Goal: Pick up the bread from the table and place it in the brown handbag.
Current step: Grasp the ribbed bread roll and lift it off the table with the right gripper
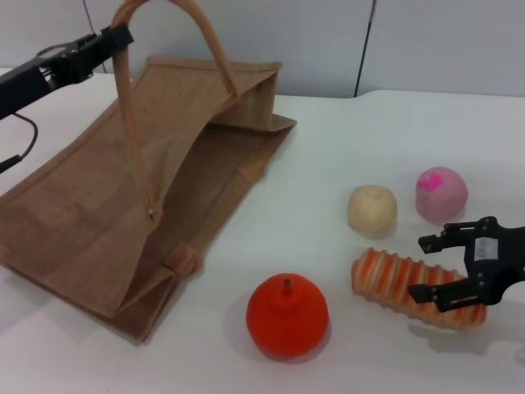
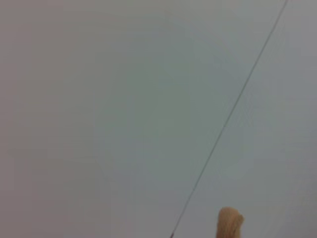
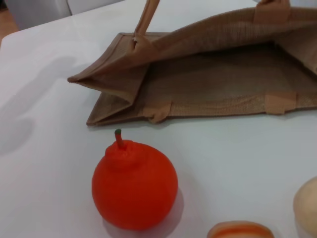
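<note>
Head view: at lower right the right gripper (image 1: pixel 428 266), fingers spread, is around the end of the bread (image 1: pixel 414 286) on the table (image 1: pixel 369 139). At upper left the left gripper (image 1: pixel 121 37) seems to pinch a handle of the brown handbag (image 1: pixel 107 189).

one bread (image 1: pixel 410 286), two buns (image 1: pixel 372 206), one orange (image 1: pixel 287 316), one handbag (image 1: pixel 98 205)
</note>
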